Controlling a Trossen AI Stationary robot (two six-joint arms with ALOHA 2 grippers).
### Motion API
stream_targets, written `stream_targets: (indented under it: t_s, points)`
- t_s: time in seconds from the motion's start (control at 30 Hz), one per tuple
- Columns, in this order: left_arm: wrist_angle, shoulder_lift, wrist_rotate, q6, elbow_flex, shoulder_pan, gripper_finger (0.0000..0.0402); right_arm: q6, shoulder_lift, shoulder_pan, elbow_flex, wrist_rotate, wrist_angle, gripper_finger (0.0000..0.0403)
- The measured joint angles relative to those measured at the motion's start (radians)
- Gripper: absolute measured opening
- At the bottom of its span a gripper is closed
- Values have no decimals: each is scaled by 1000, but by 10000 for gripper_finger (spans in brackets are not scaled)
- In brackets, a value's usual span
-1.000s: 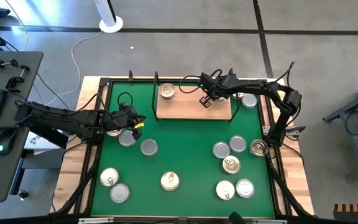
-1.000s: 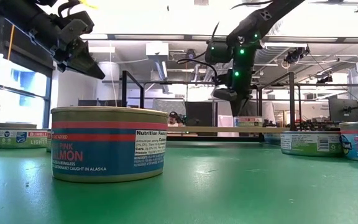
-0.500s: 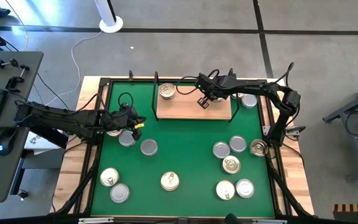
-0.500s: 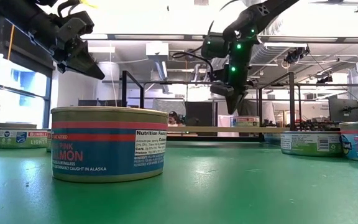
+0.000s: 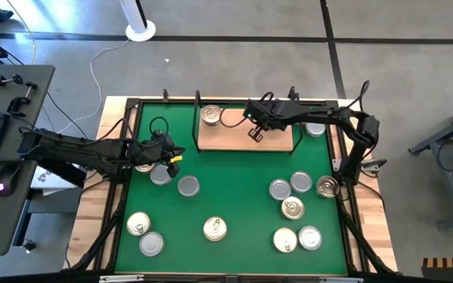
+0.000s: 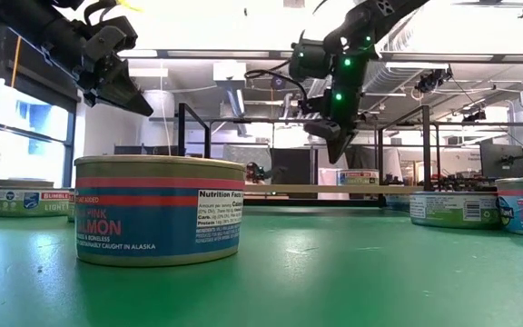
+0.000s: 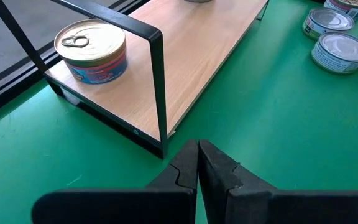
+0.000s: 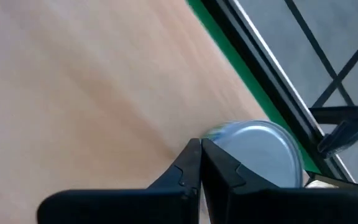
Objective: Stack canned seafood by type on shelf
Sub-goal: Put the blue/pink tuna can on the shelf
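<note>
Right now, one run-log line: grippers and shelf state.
left gripper: shut, empty, over mat left side | right gripper: shut, empty, above shelf | shelf: one gold-lid can at left end, one silver-lid can toward right end | other cans loose on mat

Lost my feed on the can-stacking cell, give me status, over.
Right gripper shut, empty, above the tan wooden shelf. Left gripper shut, empty, over the green mat's left side. One gold-lidded and one silver-lidded round tin on the shelf. Nothing blocking.
</note>
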State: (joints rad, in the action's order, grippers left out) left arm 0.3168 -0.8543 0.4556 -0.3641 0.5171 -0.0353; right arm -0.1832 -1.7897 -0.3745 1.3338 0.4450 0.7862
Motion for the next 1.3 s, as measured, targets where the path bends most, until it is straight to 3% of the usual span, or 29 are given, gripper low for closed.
stream_targets:
  t_s: [0.67,1.1,1.3]
  points:
    - [0,1,0,0,0,0,0,-115,1,473,0,90,-123,0]
    - [0,1,0,0,0,0,0,-203,2,568,0,167,-170,0]
    - [0,1,0,0,0,0,0,-240,4,616,-61,294,-218,0]
